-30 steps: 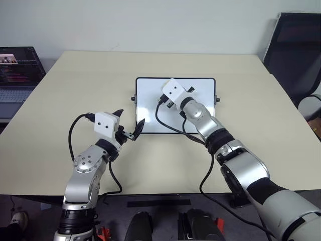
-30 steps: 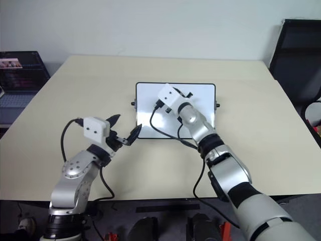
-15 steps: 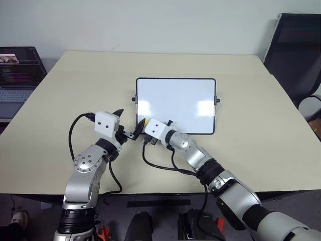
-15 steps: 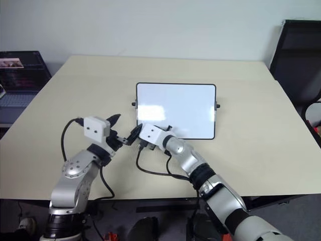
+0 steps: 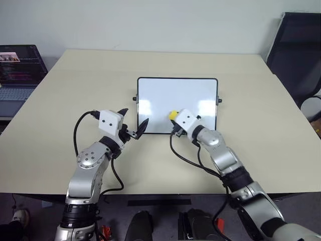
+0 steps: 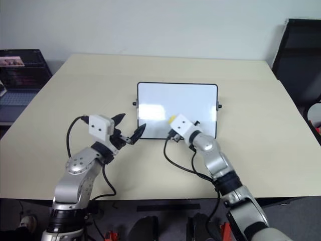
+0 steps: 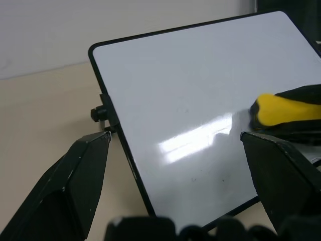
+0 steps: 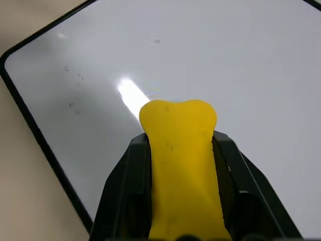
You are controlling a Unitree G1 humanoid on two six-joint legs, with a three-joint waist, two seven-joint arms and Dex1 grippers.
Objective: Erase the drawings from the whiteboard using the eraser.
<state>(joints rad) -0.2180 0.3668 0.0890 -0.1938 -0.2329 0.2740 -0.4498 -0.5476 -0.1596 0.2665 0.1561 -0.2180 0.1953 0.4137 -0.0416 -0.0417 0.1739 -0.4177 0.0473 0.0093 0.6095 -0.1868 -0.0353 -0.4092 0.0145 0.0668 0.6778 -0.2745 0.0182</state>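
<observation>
The right tool point(image 5: 174, 118) grips the eraser point(image 5: 173, 115) over the board's point(image 5: 150, 90) near edge. The left tool point(image 5: 133, 123) is spread at its near-left corner. Only faint specks remain; erasing looks nearly done.

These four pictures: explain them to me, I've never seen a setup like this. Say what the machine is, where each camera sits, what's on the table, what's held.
It is a humanoid robot with two arms. Two pictures look down from its head; the other two come from cameras on its wrists. On the table lies a whiteboard with only faint specks on it. The right gripper is shut on a yellow eraser over the board's near part. The left gripper is open and holds nothing, near the board's corner. A laptop sits off to the left.
</observation>
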